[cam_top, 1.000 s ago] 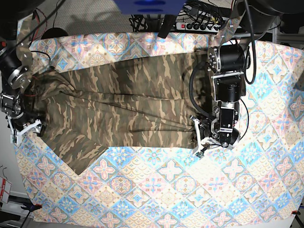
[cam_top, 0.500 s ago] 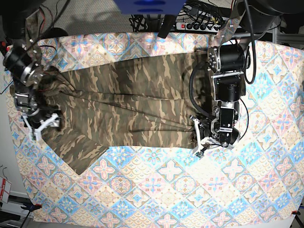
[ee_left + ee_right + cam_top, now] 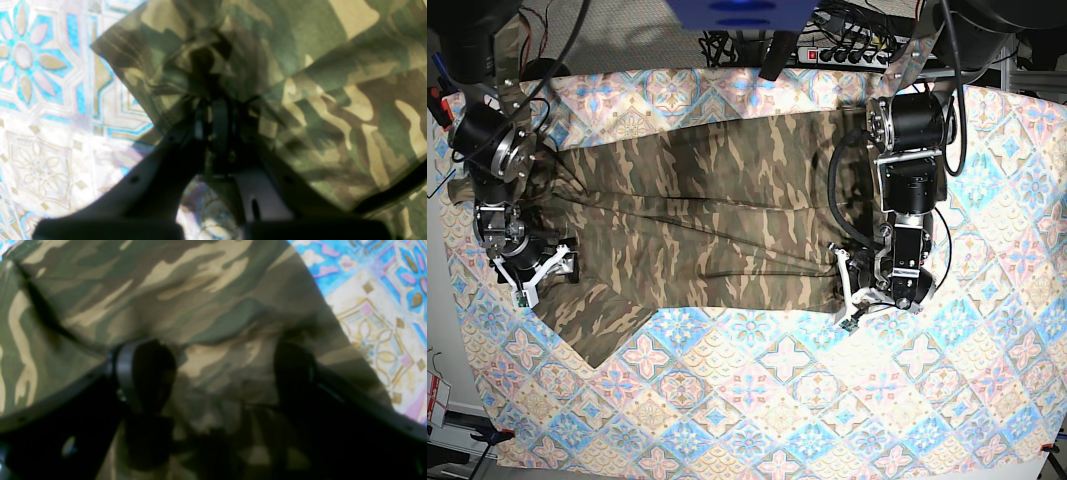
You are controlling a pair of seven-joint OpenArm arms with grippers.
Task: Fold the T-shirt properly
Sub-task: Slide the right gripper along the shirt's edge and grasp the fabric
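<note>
Tile-patterned cloth (image 3: 757, 400) in blue, pink & cream covers the surface; a power strip (image 3: 847, 52) w/ cables sits at the top edge of the base view.

T-shirt (image 3: 697, 225), camo print, lies spread across the upper-middle of the base frame, long axis running left-right. One sleeve (image 3: 592, 325) sticks out toward the lower left. Fabric mostly flat, w/ a few long creases across the middle.

Left tool (image 3: 852, 295) sits at the shirt's lower-right corner, center-right of the base view. Jaws pinched together on the shirt edge: in the left wrist view the dark fingers (image 3: 213, 123) meet at frame center w/ camo cloth bunched right at the tips, and a corner of the T-shirt (image 3: 300, 66) is puckered up around them. Patterned cloth shows on the left of that frame.

Right tool (image 3: 532, 270) is at the left side of the base view, over the shirt's left end near the sleeve. Jaws spread wide, nothing between them gripped: in the right wrist view the two fingers (image 3: 143, 373) stand well apart, low over the T-shirt (image 3: 183, 290), fabric visible in the gap. Whether the tips touch the fabric: can't tell. Tiled cloth shows at upper right of that frame.
</note>
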